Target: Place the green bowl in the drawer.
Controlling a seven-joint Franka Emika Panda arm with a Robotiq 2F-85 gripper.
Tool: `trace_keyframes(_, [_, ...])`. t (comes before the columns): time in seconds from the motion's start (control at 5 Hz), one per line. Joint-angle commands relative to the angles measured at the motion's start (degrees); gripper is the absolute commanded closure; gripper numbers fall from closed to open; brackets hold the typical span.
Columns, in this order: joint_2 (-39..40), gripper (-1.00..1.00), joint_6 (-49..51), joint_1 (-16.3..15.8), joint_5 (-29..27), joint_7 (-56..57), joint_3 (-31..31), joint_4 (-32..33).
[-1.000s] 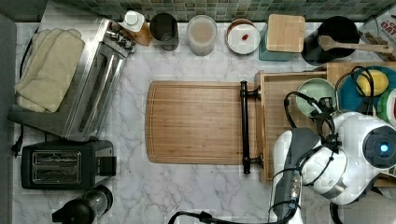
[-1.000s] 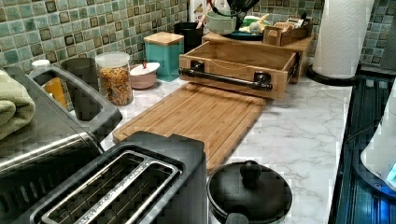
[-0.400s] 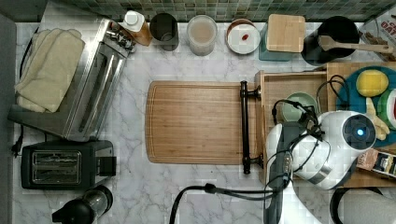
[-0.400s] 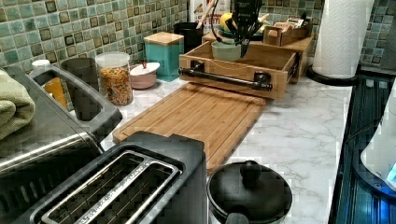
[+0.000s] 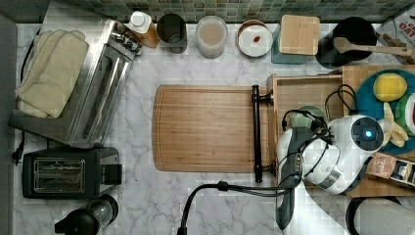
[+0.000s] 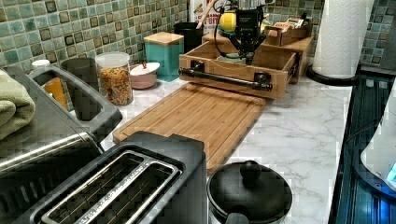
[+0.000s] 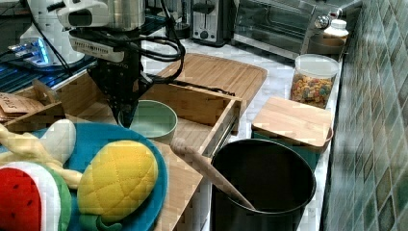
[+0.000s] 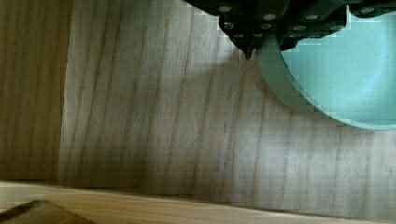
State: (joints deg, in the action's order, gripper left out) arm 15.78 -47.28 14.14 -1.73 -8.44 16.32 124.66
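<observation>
We hold the green bowl [image 7: 153, 119] by its rim, our fingers [image 7: 126, 117] closed on it, low inside the drawer [image 7: 222, 126]. Next we must open the fingers and rise straight.

Small round sage-green bowl [image 7: 153, 120] sits inside shallow light-wood drawer [image 7: 211, 108]; flat wooden cutting board [image 5: 203, 128] lies at the top view's left of it

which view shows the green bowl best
The right view: the green bowl sits whole inside the drawer. The top view hides most of it under the arm, the left view shows a sliver, the wrist view a cropped part.
</observation>
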Motion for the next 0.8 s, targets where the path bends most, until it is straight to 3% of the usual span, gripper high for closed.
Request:
trace_keyframes(0.2, [-2.13,-1.0,2.07,1.26,1.51,0.9,1.21,-0.81])
trace_keyframes(0.8, [-0.7,-1.0,0.67,1.28,2.45,1.08,1.21,-1.01])
